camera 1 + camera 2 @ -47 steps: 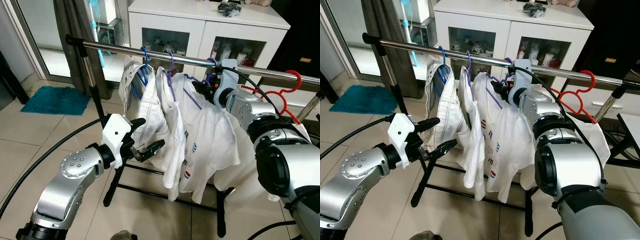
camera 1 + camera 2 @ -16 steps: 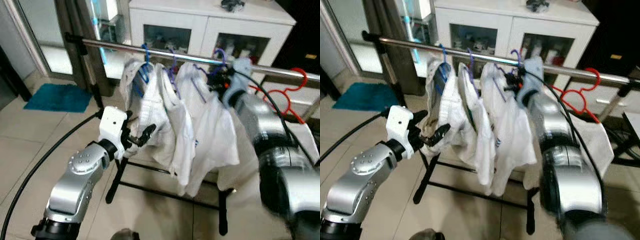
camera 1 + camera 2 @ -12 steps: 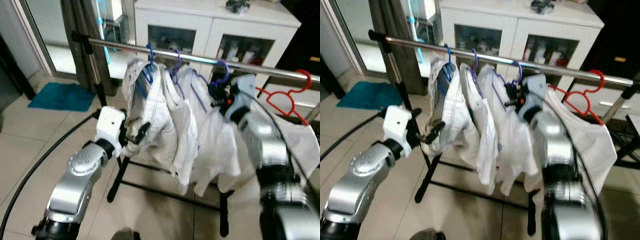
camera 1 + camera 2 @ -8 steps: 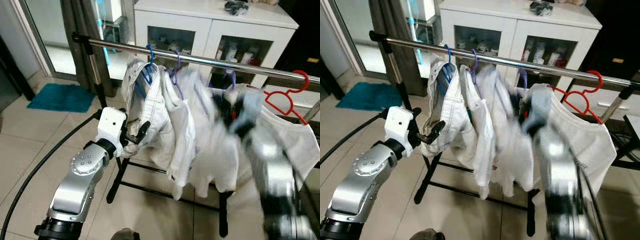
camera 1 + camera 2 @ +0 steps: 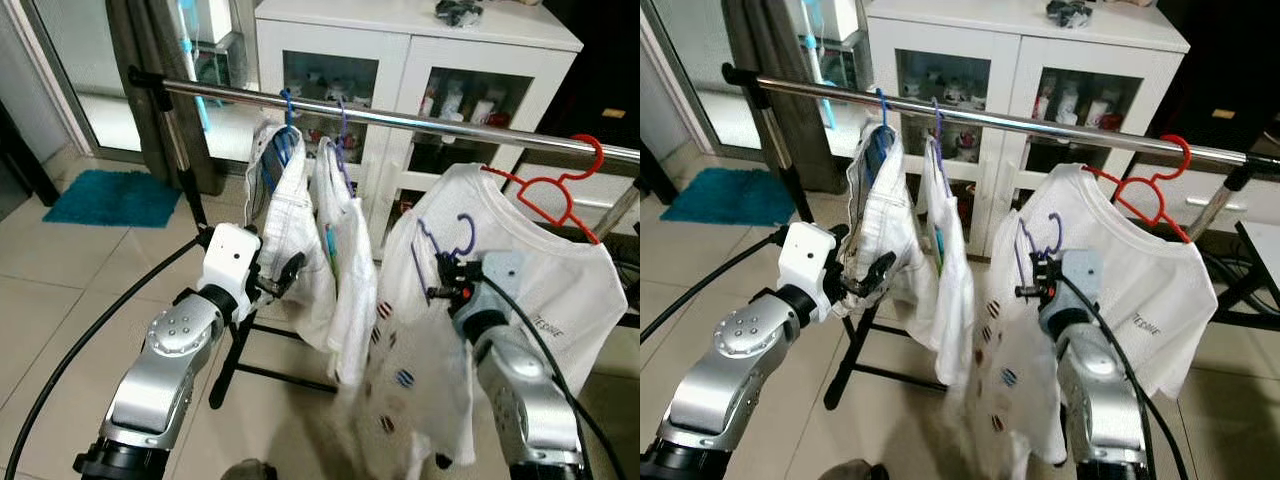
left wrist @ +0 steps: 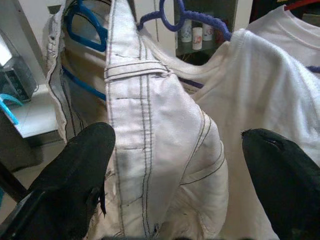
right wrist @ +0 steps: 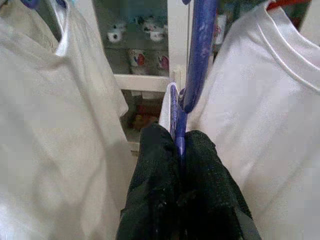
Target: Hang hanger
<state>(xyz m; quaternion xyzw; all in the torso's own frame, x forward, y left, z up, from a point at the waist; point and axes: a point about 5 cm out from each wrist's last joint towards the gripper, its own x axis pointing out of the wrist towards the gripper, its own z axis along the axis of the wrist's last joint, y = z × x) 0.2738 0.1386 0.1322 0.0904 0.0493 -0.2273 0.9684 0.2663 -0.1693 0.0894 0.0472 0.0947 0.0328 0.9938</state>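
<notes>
The purple hanger (image 5: 445, 250) with its spotted white shirt (image 5: 415, 370) was up at the rail (image 5: 400, 120) a moment ago; now it has come off and hangs in the air below the rail, in front of the white T-shirt on the red hanger (image 5: 560, 190). So the hanging is undone, and the hanger is being carried away from the rail. The right claw (image 7: 179, 150) is pinched tight on the hanger's neck. The left claw (image 5: 285, 275) is spread wide beside the pale garment (image 6: 150, 150) near the rail's left end, gripping nothing. The shirt's lower hem is blurred, and the hook's tip is hard to make out.
</notes>
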